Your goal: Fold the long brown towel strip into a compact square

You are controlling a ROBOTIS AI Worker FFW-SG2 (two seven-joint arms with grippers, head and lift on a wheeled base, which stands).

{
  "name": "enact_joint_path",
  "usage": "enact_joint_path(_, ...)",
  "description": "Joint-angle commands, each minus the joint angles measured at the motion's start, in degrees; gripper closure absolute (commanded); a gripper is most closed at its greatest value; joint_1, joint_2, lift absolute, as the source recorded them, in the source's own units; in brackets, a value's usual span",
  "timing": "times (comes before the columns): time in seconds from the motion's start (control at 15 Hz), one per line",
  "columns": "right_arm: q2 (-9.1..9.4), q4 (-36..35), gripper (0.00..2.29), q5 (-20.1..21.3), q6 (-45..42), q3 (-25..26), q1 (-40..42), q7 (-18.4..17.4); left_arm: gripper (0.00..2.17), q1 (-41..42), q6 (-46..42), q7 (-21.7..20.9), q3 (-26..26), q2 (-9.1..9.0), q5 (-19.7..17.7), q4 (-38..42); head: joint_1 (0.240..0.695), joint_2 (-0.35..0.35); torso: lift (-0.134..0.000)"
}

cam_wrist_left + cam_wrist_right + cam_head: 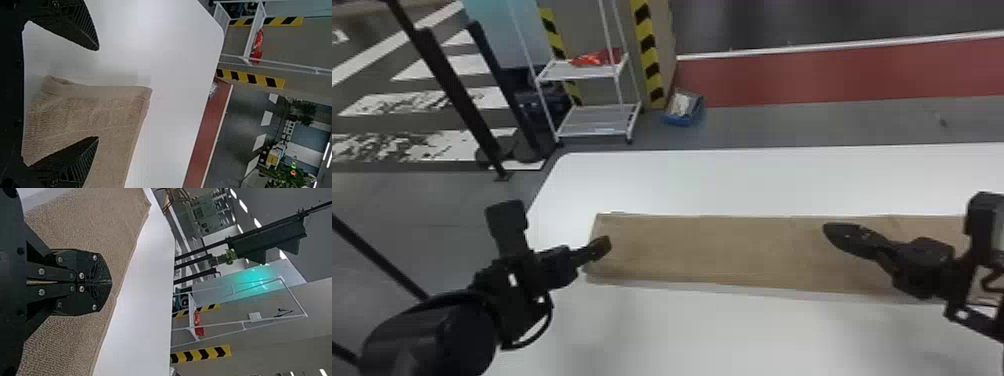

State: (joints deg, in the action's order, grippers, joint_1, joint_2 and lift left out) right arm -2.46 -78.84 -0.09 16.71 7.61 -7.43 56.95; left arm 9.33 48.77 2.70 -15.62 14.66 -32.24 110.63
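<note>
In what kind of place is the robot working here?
It looks like an indoor workshop or robot test area, though I cannot be sure: yellow-and-black hazard stripes, a white wheeled rack, and a floor with a painted red band.

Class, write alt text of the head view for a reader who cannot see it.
A long brown towel strip lies flat across a white table, with the robot's left pincer at its left end and the right pincer over it farther right.
</note>
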Motion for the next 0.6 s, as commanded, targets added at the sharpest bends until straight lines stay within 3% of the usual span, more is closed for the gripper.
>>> enact_joint_path(0.0,-0.09,0.09,2.02,0.09,-0.05,0.30,0.22,0.09,0.09,-5.03,-0.47,-2.88,1.55,0.55,2.71,-5.60,0.695,0.237,-0.124)
enact_joint_path(0.27,-0.44,0.09,2.02,-0.08,0.13,1.18,0.66,0.62,0.21,-8.54,0.06,-4.02,4.63,2.57,5.96,-9.73,0.695,0.224,-0.124)
enact_joint_path(0.53,-0.61,0.09,2.02,-0.17,0.30,1.27,0.31,0.88,0.27,-8.72,7.97,-5.95,5.07,3.10,8.51,-9.29,0.695,0.216,-0.124)
